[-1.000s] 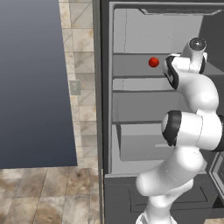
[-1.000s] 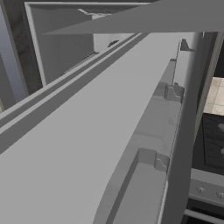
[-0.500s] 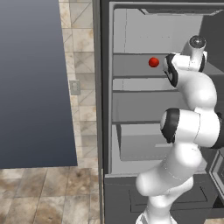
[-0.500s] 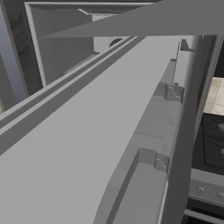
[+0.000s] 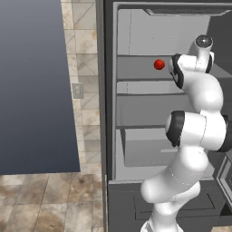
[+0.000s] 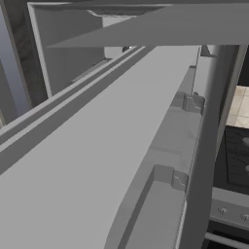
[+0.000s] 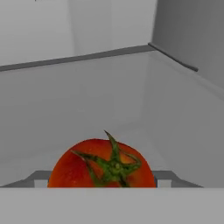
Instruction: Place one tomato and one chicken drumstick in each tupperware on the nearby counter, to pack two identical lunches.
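A glossy red tomato [image 5: 159,64] with a green stalk sits on an upper shelf [image 5: 140,72] of the open fridge. My white arm [image 5: 195,131] reaches up to that shelf from the right, the hand right beside the tomato. In the hand view the tomato [image 7: 101,164] sits very near, low in the middle, resting on the shelf. My gripper [image 7: 101,180] straddles it, one fingertip [image 7: 40,178] pressed to each side. The chicken drumstick, the tupperware and the counter are out of view.
The fridge's pale grey inside has lower shelves [image 5: 145,122] and a side wall [image 7: 192,39] close on the right of the hand. A big dark door panel [image 5: 36,86] stands at the left. The fridge door's inner side [image 6: 121,146] looms close; a stove [image 6: 238,155] lies beyond.
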Robot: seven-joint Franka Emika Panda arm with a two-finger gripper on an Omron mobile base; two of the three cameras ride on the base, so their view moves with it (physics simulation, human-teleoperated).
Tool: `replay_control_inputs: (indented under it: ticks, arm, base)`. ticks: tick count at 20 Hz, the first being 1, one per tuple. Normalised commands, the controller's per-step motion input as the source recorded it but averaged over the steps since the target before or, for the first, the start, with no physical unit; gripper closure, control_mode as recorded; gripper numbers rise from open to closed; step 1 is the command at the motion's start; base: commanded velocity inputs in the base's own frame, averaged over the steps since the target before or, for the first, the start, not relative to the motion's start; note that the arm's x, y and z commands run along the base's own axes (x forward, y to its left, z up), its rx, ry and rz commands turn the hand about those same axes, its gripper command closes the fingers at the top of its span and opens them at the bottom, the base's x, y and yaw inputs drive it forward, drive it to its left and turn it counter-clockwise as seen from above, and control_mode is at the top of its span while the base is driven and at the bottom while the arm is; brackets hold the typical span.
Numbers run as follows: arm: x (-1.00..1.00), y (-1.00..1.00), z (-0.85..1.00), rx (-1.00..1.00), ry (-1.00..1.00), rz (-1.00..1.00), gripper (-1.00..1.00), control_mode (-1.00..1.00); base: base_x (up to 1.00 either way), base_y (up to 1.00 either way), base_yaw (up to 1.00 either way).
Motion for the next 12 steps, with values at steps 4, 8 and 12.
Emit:
replay_control_inputs:
  ticks: [4,8,12]
  arm:
    - [0.04,0.0,-0.2,0.0,-0.08,0.0,1.0,-1.0]
    - [-0.84,0.28,-0.58,0.0,-0.07,0.05,1.0,-1.0]
    - [-1.0,0.66,-0.1,-0.01,-0.14,0.18,1.0,-1.0]
  base:
    - [0.0,0.0,0.0]
    - [0.0,0.0,0.0]
    - [0.0,0.0,0.0]
